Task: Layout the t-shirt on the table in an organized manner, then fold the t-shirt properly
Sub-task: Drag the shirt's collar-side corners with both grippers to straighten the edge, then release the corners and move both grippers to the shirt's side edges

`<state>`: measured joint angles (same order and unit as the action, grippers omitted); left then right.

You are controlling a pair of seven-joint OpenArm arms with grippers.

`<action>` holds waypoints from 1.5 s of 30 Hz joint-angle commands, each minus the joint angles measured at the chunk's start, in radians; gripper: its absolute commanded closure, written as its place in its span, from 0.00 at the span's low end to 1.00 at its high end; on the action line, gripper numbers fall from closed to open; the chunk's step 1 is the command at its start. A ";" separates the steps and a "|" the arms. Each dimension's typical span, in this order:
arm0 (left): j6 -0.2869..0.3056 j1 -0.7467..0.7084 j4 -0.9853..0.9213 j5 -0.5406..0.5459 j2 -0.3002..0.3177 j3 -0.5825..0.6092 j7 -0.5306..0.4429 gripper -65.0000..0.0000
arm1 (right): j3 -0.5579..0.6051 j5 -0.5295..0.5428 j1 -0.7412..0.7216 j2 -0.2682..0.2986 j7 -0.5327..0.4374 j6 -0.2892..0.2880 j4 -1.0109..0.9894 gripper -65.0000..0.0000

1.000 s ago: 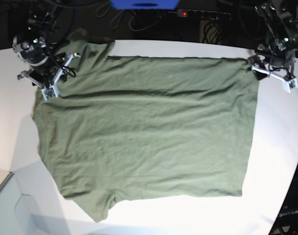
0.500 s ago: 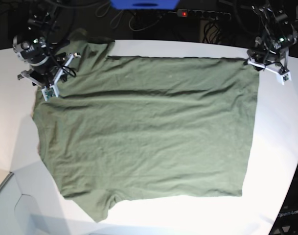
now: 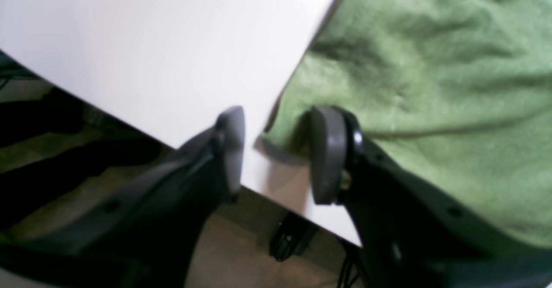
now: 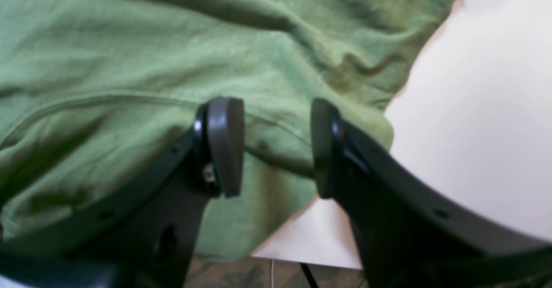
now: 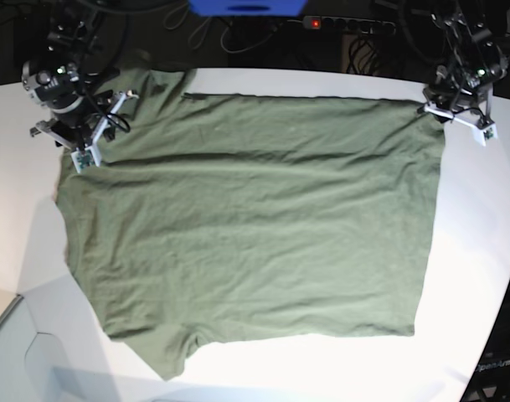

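plain olive-green t-shirt (image 5: 246,226), smooth white table (image 5: 481,251)

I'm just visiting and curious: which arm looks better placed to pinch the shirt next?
Probably the left. Its end effector stands open with the shirt's corner between its fingers. The right end effector is open too, but holding still above the cloth.

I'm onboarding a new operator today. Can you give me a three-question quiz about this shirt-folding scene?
1. True or false: the olive-green cotton t-shirt lies spread flat on the smooth white table.
2. The left gripper straddles: A) a shirt corner by the table's edge, B) the shirt's middle, C) bare table only.
3. What lies between the right gripper's open jaws?

Key: 1 true; 2 A; 3 a fold of shirt fabric.
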<state>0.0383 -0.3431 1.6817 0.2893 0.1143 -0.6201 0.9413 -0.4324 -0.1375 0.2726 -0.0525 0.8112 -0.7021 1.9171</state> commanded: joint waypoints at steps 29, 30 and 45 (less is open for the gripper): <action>0.004 0.009 0.048 0.009 0.003 0.092 0.005 1.00 | -0.090 0.005 0.081 -0.060 -0.008 0.004 0.018 0.49; 0.004 0.009 0.048 0.009 0.003 0.092 0.005 1.00 | -0.092 0.005 0.081 -0.062 -0.008 0.004 0.018 0.49; 0.004 0.009 0.048 0.009 0.008 0.092 -0.001 1.00 | -0.201 0.005 0.081 -0.082 -0.008 0.004 -0.021 0.49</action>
<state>0.0391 -0.3370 1.7103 0.2958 0.1112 -0.5262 0.9520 -0.6319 -0.1402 0.3519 -0.1383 0.8135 -0.7021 1.8828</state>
